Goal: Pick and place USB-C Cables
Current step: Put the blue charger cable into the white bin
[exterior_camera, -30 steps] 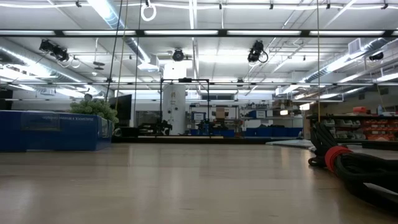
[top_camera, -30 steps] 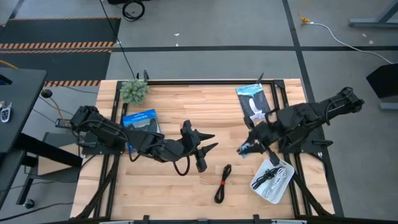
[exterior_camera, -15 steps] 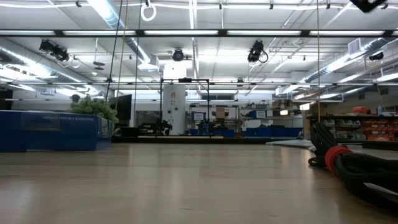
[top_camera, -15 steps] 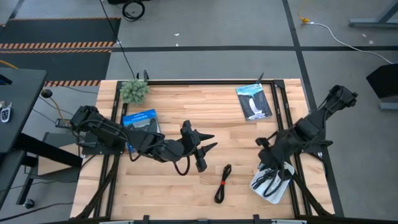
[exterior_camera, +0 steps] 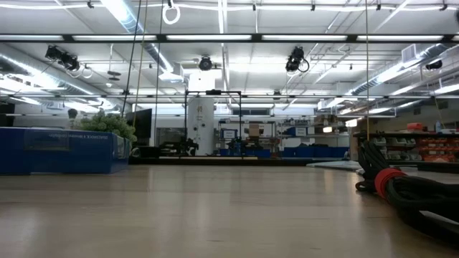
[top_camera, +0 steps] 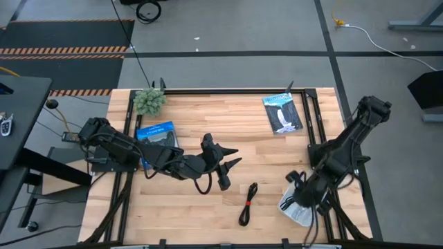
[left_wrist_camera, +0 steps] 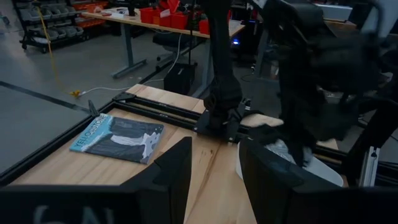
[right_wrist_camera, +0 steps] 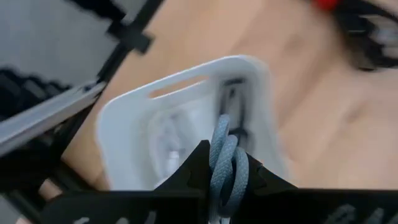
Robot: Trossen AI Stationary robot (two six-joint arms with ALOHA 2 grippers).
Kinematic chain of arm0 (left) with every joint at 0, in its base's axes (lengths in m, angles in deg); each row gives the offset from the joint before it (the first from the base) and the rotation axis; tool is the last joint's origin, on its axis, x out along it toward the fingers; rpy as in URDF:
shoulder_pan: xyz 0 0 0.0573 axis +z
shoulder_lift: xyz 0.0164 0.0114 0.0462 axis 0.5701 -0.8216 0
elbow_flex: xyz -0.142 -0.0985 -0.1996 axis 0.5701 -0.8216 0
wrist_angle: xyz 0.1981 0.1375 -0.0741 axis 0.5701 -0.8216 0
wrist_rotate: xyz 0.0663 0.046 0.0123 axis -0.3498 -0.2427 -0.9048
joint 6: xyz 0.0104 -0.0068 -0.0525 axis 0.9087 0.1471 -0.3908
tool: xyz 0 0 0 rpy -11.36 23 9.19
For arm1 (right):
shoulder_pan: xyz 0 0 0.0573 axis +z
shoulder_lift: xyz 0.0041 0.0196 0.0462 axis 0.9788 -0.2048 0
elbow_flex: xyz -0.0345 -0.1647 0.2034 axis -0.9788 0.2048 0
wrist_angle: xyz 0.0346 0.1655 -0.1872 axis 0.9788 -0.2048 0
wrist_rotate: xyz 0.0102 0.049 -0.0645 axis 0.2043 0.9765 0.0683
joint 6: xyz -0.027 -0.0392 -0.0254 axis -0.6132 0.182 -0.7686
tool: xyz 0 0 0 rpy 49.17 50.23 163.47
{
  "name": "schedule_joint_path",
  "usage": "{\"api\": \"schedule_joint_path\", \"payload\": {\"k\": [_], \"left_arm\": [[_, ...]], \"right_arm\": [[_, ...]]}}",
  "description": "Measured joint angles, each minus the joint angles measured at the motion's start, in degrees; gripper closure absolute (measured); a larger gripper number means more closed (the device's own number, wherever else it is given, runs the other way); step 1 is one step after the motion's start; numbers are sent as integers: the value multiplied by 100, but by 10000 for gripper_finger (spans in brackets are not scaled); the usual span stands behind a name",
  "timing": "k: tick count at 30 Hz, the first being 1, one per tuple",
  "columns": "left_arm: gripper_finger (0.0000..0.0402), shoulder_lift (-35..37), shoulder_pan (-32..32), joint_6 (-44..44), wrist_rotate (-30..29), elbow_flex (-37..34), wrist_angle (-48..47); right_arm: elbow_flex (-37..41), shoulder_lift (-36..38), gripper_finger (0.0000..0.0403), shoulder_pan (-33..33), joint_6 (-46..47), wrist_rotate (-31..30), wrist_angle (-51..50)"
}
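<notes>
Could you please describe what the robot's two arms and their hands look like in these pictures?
Both arms are dark, nearly black, built of chunky jointed segments. The left hand ends in two pointed black fingers, seen as broad flat slabs in its wrist view. The right hand is equally dark; its fingers taper to angular tips. No markings or coloured labels are legible on either arm.

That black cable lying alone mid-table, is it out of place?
Somewhat. The black cable with red lies on bare wood, outside the white tray where cables go. The right gripper holds a silver-grey cable over that tray; the left gripper waits mid-table.
</notes>
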Motion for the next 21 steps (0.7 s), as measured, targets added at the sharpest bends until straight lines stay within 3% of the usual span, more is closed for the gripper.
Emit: {"api": "schedule_joint_path", "payload": {"k": [13,21], "left_arm": [[260,0,-2,-150,5,0,-16],[260,0,-8,-254,8,0,-43]], "right_arm": [[0,-1639,370,593,-508,279,596],[-4,-2566,365,616,-505,-392,699]]}}
